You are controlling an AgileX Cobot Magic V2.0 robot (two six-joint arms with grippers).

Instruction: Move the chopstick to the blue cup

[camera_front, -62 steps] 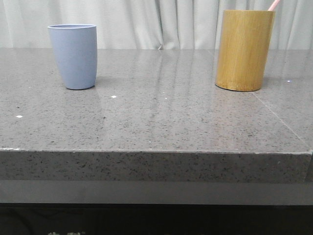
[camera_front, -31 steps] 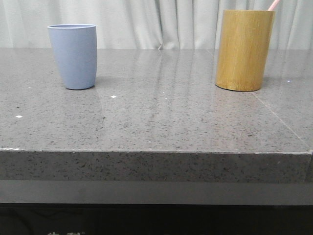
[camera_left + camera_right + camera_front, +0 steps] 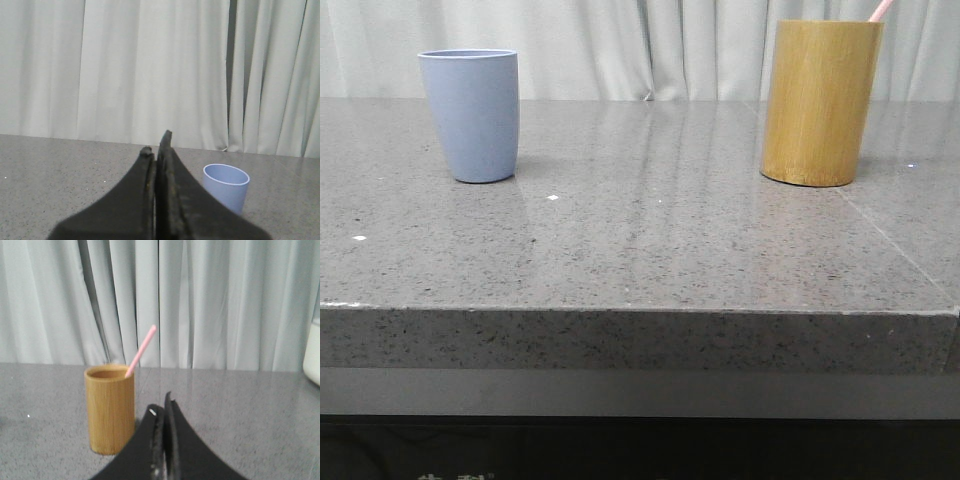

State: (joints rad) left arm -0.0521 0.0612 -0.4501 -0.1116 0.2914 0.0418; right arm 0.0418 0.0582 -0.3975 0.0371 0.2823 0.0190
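I see the chopstick (image 3: 141, 350) leaning inside the bamboo holder (image 3: 820, 102), its tip poking past the rim. The blue cup (image 3: 471, 114) stands well apart on the table (image 3: 650, 240), its contents hidden. My left gripper (image 3: 156, 150) and right gripper (image 3: 162, 407) are pressed closed, empty. Nothing has moved since a second ago.

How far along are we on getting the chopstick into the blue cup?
Nothing is done yet. The chopstick leans inside the bamboo holder; the blue cup stands apart from it across the table. Nothing is in hand: the left end effector and right end effector are shut and empty. Left to do: grasp, lift, carry and drop.
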